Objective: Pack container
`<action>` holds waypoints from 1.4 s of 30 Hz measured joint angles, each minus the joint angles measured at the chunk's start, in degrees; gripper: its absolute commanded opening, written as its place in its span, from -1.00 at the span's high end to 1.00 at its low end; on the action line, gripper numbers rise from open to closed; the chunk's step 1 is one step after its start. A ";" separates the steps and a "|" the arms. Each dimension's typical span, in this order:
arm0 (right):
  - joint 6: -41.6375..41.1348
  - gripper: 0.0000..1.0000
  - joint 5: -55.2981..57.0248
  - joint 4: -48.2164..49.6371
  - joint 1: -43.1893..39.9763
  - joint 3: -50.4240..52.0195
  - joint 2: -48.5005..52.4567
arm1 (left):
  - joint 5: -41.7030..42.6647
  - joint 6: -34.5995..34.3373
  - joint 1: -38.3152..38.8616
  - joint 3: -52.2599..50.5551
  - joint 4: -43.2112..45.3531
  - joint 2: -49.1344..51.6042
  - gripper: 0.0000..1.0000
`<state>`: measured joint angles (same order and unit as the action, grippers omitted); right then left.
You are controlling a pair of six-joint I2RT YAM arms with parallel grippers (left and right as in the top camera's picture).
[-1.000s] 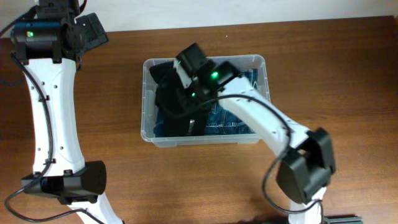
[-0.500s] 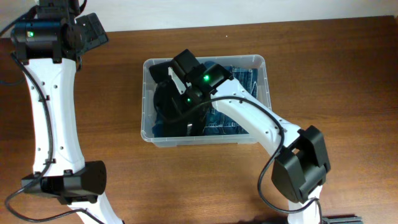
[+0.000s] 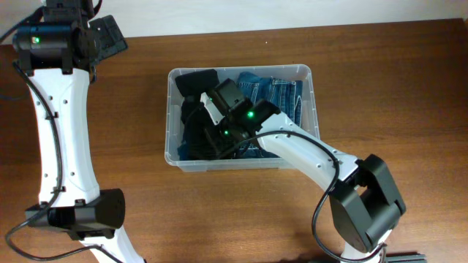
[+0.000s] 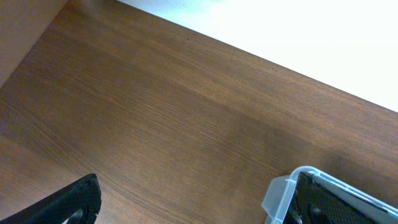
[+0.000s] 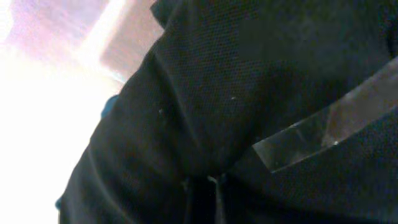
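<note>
1. Overhead view alone shows the whole container (image 3: 292,69) at mid-counter (image 3: 380,88). The right arm reaches into it from the near right. The left arm stands along the left edge, well apart from it.
2. Left wrist view alone shows the left tool (image 4: 194,198), fingers wide apart over bare counter. One container corner lies just beside the right finger, cut off by the frame.
3. Right wrist view alone is a close view of black cloth (image 3: 194,84) filling most of the frame. A clear glossy strip crosses it; what the strip is cannot be told.
4. Contents: black cloth in the left half, denim (image 3: 281,91) in the right half.
5. Right tool (image 3: 213,139) is down in the black cloth, jaws together. Whether cloth is pinched cannot be told.
6. Hidden: the right arm covers the middle of the contents.
</note>
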<state>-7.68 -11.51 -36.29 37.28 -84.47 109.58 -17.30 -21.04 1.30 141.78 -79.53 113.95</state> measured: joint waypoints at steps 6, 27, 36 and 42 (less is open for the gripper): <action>1.01 0.65 -0.44 -4.04 0.00 -3.69 1.07 | 0.00 0.00 0.00 0.02 0.00 0.00 -0.99; 1.88 -0.97 5.53 -34.67 -9.38 -35.74 -13.53 | 0.00 0.00 0.00 0.02 0.00 0.00 -0.99; 1.86 -0.97 5.77 -35.32 -9.99 -36.20 -19.15 | 0.00 0.00 0.00 0.02 0.00 0.00 -0.99; 1.88 -0.97 8.50 -35.23 -9.99 -36.17 -18.62 | 0.00 0.00 0.00 0.02 0.00 0.00 -0.99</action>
<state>-5.80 -3.01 -71.53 27.29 -120.64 90.96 -17.30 -21.04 1.30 141.80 -79.53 113.95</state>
